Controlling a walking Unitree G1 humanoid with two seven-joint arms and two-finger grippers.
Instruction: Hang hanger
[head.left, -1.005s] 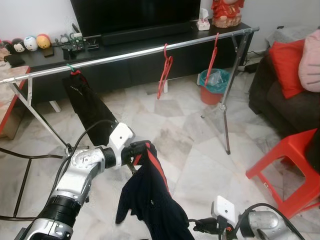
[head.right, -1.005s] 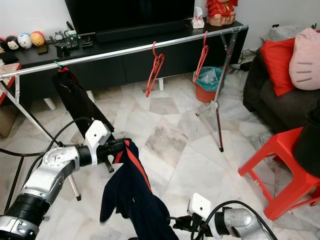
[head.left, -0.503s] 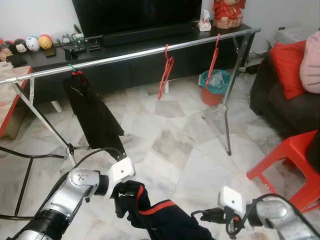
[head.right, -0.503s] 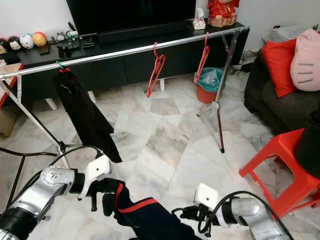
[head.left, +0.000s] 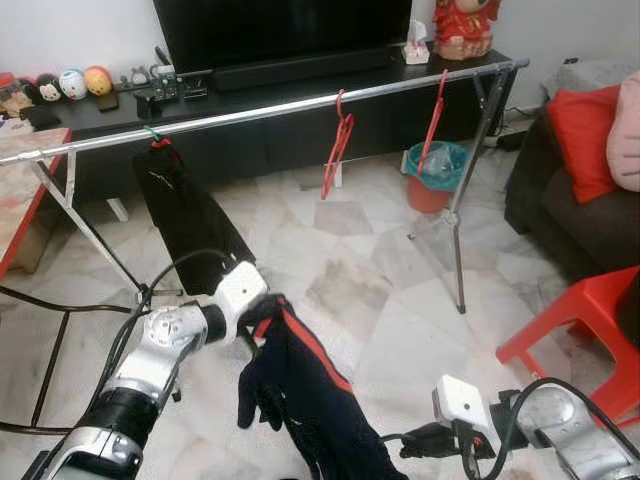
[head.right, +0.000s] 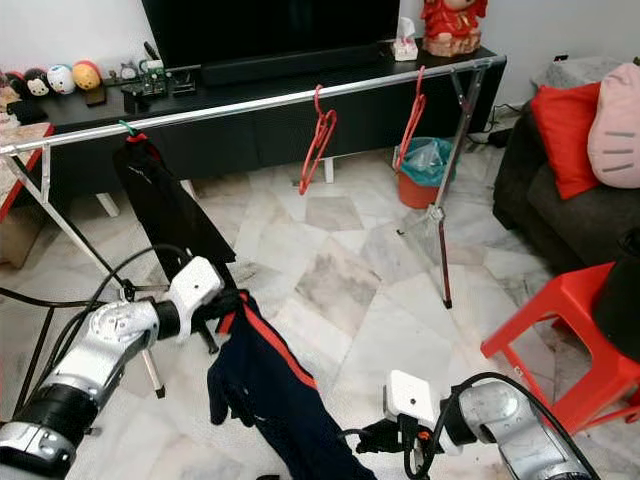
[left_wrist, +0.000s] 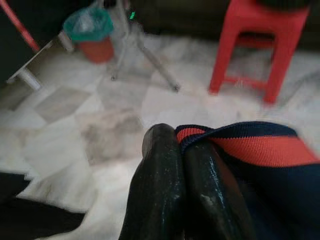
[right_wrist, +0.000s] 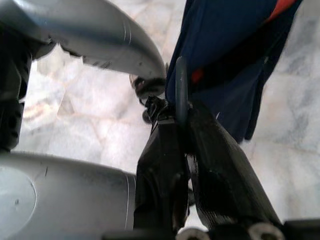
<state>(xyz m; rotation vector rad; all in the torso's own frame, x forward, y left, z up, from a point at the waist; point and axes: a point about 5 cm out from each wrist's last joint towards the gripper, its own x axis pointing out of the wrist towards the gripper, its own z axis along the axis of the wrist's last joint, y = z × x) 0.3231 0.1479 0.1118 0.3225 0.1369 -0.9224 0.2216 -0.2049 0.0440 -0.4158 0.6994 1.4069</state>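
A navy garment (head.left: 310, 395) with red trim hangs low in front of me, over the marble floor. My left gripper (head.left: 264, 312) is shut on its red-edged collar (left_wrist: 250, 147), its two fingers (left_wrist: 160, 165) pressed together. At the bottom right, my right gripper (head.left: 412, 441) is shut on a thin dark hanger bar (right_wrist: 180, 90) that runs into the garment's lower part (right_wrist: 225, 45). The silver clothes rail (head.left: 260, 110) stretches across the room beyond the garment, well above both grippers.
On the rail hang two red hangers (head.left: 335, 140) (head.left: 432, 105) and a black garment (head.left: 190, 215) on a green hanger. A black TV console (head.left: 300, 95) stands behind, with a teal bin (head.left: 432, 170) beside it. To the right are a red stool (head.left: 585, 330) and a sofa (head.left: 570, 200).
My left gripper has come down a little, still holding the garment's collar, and the cloth hangs down again. The right gripper stays low at the bottom right.
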